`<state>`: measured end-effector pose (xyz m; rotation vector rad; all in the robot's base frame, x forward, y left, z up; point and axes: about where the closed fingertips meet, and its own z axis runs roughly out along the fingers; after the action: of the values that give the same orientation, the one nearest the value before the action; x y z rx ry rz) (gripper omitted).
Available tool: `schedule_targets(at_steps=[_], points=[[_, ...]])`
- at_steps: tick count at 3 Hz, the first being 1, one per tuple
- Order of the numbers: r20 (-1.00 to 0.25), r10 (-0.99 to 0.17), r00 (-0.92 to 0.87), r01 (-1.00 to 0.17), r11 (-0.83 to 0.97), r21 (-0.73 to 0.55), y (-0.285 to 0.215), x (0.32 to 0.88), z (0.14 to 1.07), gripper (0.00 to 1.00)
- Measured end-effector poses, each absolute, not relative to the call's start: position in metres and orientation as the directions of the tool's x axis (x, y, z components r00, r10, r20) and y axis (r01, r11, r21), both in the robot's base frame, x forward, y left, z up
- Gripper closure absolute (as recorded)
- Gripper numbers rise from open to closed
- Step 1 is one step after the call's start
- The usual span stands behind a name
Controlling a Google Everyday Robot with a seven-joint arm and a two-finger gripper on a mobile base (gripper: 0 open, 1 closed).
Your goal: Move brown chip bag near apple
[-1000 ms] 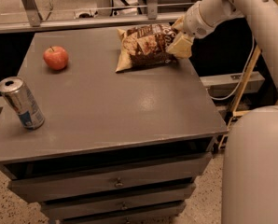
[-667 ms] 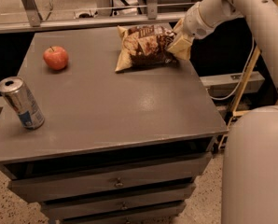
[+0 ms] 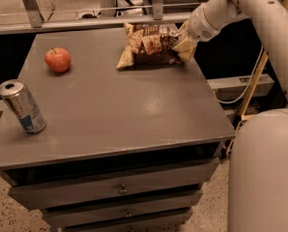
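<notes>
The apple (image 3: 57,60) lies left of brown chip bag (image 3: 146,47), gripper (image 3: 182,45) at right

Grey table (image 3: 134,110) carries apple (image 3: 57,60), can (image 3: 22,106), brown chip bag (image 3: 149,45); pincer (image 3: 185,45) at bag's right end.

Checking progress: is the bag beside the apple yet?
No, bare table separates the bag from the apple; the gripper is at the bag's other edge.

Bare desk (image 3: 134,105) is recorded between the brown chip bag (image 3: 149,45) at 1 o'clock and the apple (image 3: 57,60) at 10 o'clock. A can (image 3: 22,106) stands at 8 o'clock, well apart. The gripper (image 3: 183,45) is located at the bag's 3 o'clock edge.
</notes>
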<state>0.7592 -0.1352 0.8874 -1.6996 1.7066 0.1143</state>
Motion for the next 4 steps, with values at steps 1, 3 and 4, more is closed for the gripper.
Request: schedule_targets(at_steps=[1,3,4], points=[[-0.54,-0.829,0.146,-0.876,0.145,-0.46,-0.134,0.759,0.899,1.0],[-0.507,-0.824,0.254,-0.73,0.18,-0.659,-0.118,0.732,0.959,1.0],[-0.509,-0.805,0.305,-0.685,0.186,-0.705,-0.102,0.725,0.976,1.0]])
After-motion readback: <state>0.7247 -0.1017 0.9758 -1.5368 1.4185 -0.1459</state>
